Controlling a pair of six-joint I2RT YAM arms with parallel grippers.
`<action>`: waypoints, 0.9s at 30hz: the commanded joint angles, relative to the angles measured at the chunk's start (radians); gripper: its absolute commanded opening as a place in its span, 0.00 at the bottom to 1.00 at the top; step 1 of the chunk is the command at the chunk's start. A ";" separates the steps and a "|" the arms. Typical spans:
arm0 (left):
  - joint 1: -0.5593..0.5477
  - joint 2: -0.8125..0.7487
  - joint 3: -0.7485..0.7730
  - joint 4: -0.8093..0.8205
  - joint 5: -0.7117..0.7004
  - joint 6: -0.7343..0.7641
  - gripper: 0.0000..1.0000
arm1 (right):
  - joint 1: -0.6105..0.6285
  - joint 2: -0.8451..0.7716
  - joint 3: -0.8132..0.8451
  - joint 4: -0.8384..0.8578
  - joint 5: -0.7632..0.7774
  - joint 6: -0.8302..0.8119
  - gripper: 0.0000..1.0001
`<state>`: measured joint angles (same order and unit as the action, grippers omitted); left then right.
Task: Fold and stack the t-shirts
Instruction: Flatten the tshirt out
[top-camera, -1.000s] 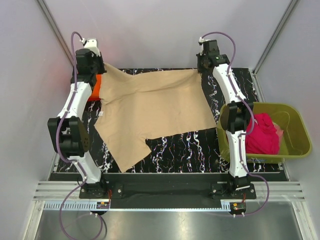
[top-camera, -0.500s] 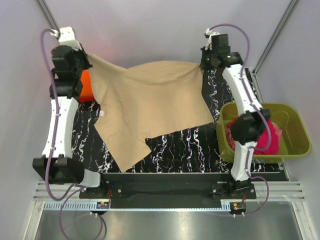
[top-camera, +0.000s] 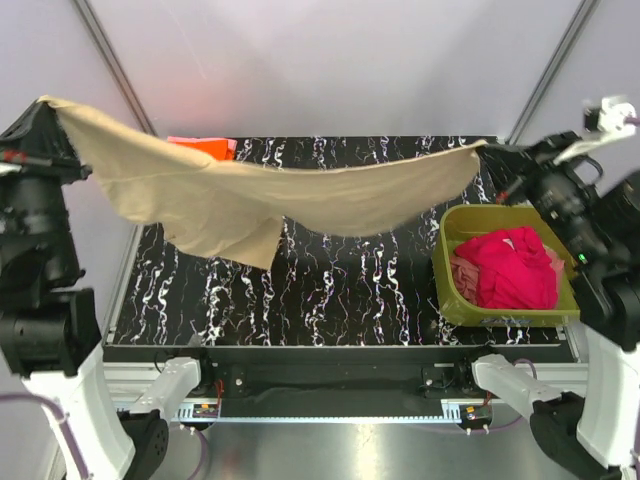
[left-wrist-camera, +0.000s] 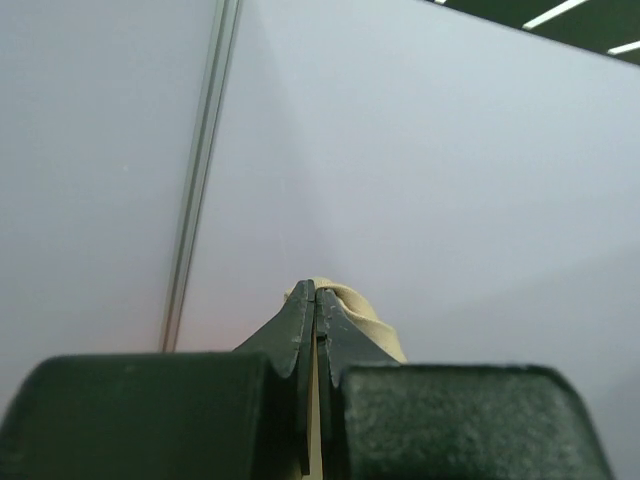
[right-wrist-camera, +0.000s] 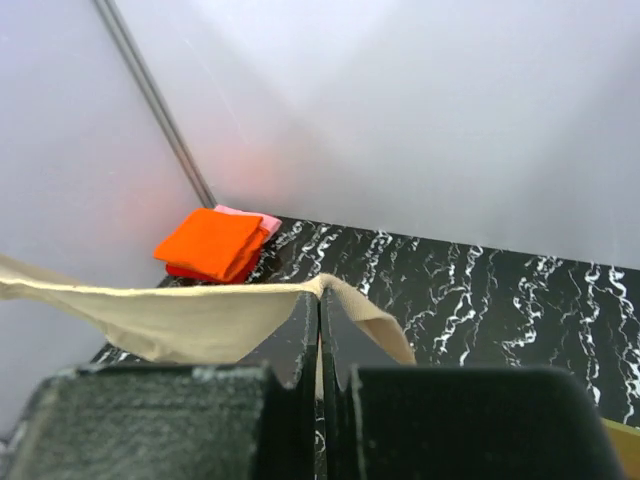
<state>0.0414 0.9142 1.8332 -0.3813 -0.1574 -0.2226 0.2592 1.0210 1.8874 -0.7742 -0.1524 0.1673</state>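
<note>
The tan-beige t-shirt (top-camera: 270, 195) hangs stretched high above the table between both grippers. My left gripper (top-camera: 48, 105) is shut on its left corner, which shows as a bunched fold (left-wrist-camera: 352, 312) at the fingertips in the left wrist view. My right gripper (top-camera: 487, 148) is shut on the right corner (right-wrist-camera: 330, 288). A folded stack lies at the far left of the table, the orange t-shirt (right-wrist-camera: 212, 242) on top of a red one, with the pale pink t-shirt (right-wrist-camera: 262, 219) beneath at the back. A magenta-red t-shirt (top-camera: 510, 268) is heaped in the tub.
The olive-green plastic tub (top-camera: 505, 315) stands at the table's right edge under the right arm. The black marbled table (top-camera: 330, 290) lies below the hanging shirt. Pale enclosure walls with metal corner posts (right-wrist-camera: 150, 95) surround it.
Both arms have swung up and outward, lifting the tan shirt off the table. It now hangs in the air, pulled taut between the grippers, and the folded stack is uncovered.
</note>
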 joint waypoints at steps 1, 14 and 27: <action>0.002 -0.023 0.052 -0.050 0.008 -0.057 0.00 | -0.003 -0.011 -0.047 -0.025 -0.058 0.031 0.00; 0.000 0.037 0.060 0.011 0.124 0.050 0.00 | -0.003 0.112 0.042 -0.004 0.065 -0.023 0.00; 0.003 0.383 -0.427 0.413 0.134 0.261 0.00 | -0.031 0.582 -0.122 0.199 0.105 -0.092 0.00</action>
<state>0.0414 1.2530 1.4330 -0.1642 -0.0479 -0.0204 0.2478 1.5578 1.7477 -0.6788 -0.0864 0.1081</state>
